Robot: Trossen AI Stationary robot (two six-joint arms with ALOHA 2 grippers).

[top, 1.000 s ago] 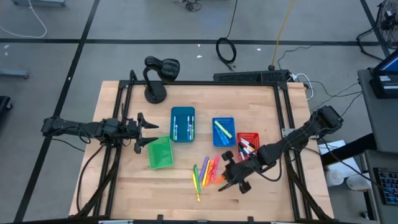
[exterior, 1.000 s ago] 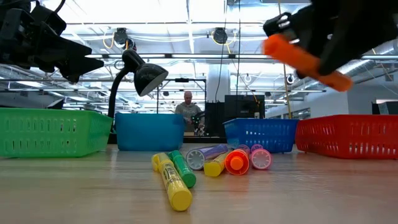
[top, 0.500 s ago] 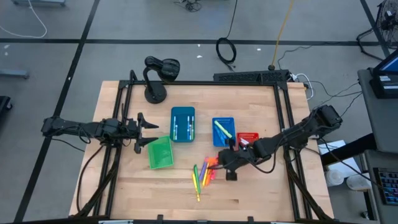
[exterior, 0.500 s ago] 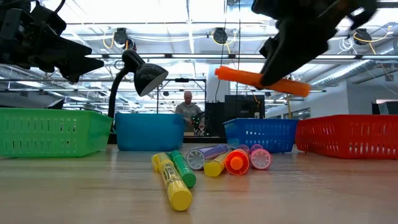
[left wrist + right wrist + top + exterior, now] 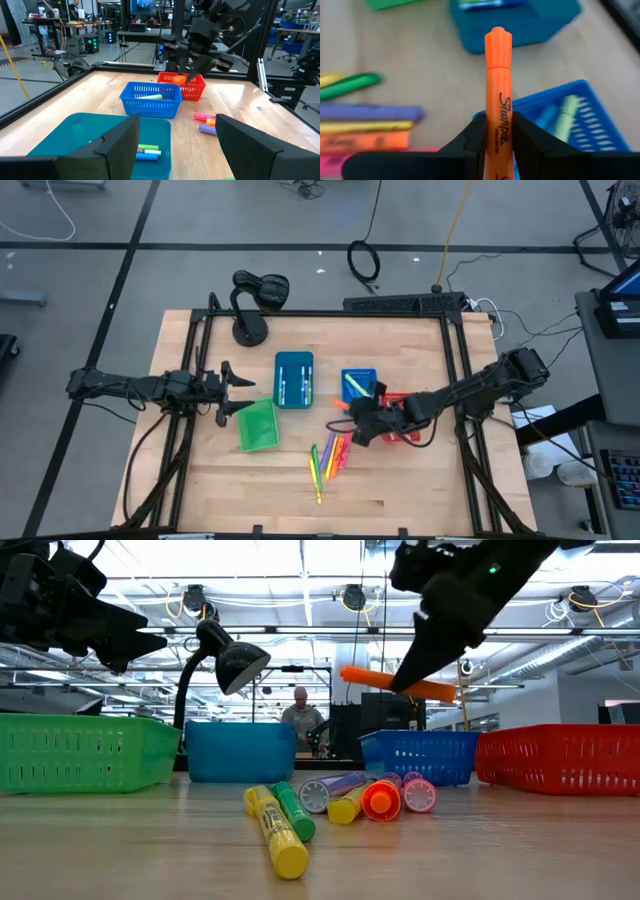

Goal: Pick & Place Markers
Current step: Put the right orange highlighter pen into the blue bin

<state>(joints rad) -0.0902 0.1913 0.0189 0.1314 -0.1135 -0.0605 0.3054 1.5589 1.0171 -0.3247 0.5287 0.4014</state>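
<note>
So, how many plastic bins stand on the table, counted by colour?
green bin: 1
teal bin: 1
blue bin: 1
red bin: 1
Total: 4

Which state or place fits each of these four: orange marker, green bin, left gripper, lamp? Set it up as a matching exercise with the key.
Things:
1. orange marker
2. green bin
3. left gripper
4. lamp

States or places:
A. open, holding nothing
B. at the table's far edge
C. clamped in the right gripper, off the table
D. on the table just by the left gripper

Pairs: 1-C, 2-D, 3-A, 4-B
</note>
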